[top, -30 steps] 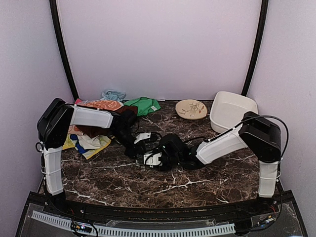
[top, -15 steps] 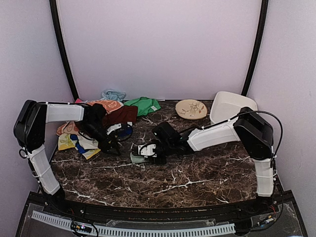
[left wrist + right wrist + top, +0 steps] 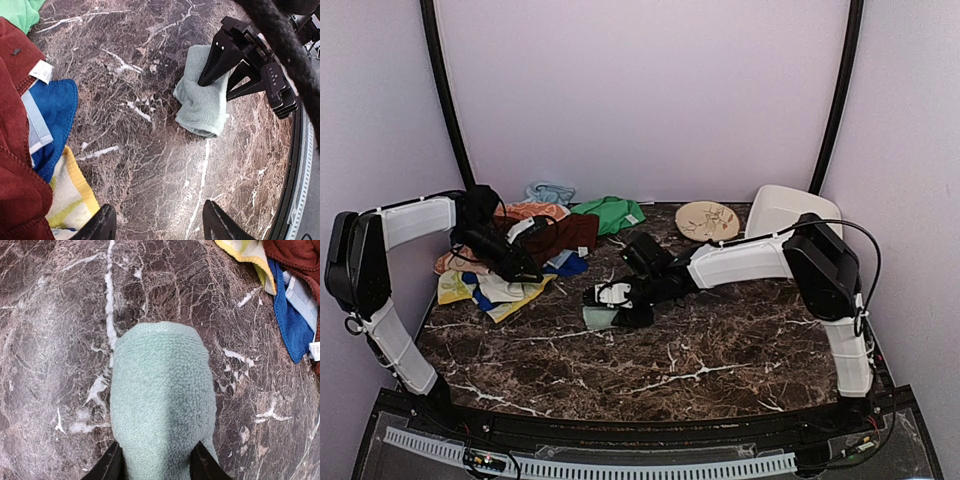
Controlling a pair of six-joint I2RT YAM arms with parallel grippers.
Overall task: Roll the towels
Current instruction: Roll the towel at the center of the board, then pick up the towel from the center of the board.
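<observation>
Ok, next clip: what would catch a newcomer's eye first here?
The mint-green towel, bunched into a thick roll in the middle of the marble table, with the right gripper clamped on one end. Next, the pile of coloured towels at the left rear, a maroon towel among them, and the left gripper open over bare marble beside it.

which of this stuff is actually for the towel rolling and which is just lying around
For the job:
- mint towel, gripped by the right gripper
- maroon towel
- green towel, orange towel, blue towel and yellow striped towel in the pile
- left gripper, open beside the pile

Just lying about:
- patterned plate
- white tub
</observation>
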